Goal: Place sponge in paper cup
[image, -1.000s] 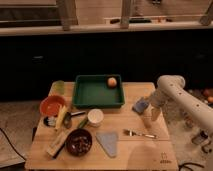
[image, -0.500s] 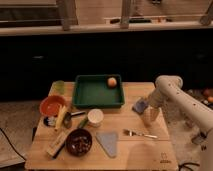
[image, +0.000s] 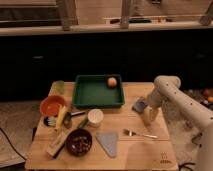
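The sponge (image: 139, 105), a small blue-grey block, lies on the wooden table (image: 150, 152) just right of the green tray. The gripper (image: 148, 115) hangs from the white arm (image: 169, 86) and points down at the table, right beside the sponge on its right and slightly nearer side. Whether it touches the sponge is unclear. The paper cup (image: 95, 117), short and white, stands upright near the table's middle, well to the left of the gripper and the sponge.
A green tray (image: 95, 92) holds an orange (image: 112, 82). An orange bowl (image: 51, 105), a yellow-green cup (image: 59, 87), a dark bowl (image: 78, 142), a tan block (image: 57, 144), a grey-blue triangular piece (image: 108, 142) and a fork (image: 140, 133) lie around.
The arm has shifted only slightly near the sponge. The sponge has stayed in the same spot on the table.
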